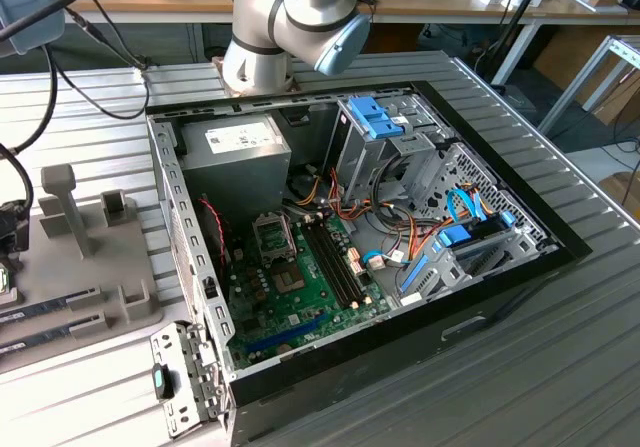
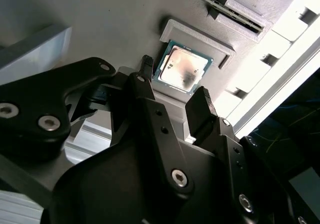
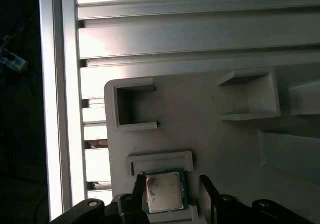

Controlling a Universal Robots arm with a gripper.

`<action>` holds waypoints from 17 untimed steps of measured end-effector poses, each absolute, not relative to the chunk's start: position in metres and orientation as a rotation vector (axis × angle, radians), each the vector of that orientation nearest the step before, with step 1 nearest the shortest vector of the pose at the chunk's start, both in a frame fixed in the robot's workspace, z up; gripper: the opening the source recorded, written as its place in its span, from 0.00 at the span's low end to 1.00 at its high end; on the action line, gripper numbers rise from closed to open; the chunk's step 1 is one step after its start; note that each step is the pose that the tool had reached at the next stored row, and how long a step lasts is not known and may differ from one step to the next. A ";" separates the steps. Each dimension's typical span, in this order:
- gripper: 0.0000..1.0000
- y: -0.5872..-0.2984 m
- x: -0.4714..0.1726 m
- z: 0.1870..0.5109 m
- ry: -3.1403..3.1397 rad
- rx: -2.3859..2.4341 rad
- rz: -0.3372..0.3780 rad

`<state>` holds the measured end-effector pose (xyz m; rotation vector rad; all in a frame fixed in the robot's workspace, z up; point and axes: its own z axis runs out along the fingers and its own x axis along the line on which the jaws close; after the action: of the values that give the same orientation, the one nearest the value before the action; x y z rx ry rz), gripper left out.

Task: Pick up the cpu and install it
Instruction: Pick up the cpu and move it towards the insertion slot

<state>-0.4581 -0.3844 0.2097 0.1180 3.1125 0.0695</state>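
The cpu (image 2: pixel 182 69) is silvery with a green rim. Its tray (image 3: pixel 225 149) looks pale grey, and the gripper (image 2: pixel 174 78) is black.

Open case (image 1: pixel 180 217) on slatted desk (image 1: pixel 560 367), containing power supply (image 1: pixel 235 152), green board (image 1: pixel 300 292), cables (image 1: pixel 340 204), blue caddies (image 1: pixel 378 117). Exterior view's left: grey tray (image 1: pixel 140 312) bearing memory sticks (image 1: pixel 55 303).
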 end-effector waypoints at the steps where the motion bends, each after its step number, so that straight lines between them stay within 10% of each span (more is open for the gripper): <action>1: 0.54 -0.384 -0.458 0.209 3.113 0.118 0.069; 17: 0.54 -0.384 -0.463 0.196 3.113 0.068 0.006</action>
<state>-0.4630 -0.3844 0.1962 0.0679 3.1133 0.0064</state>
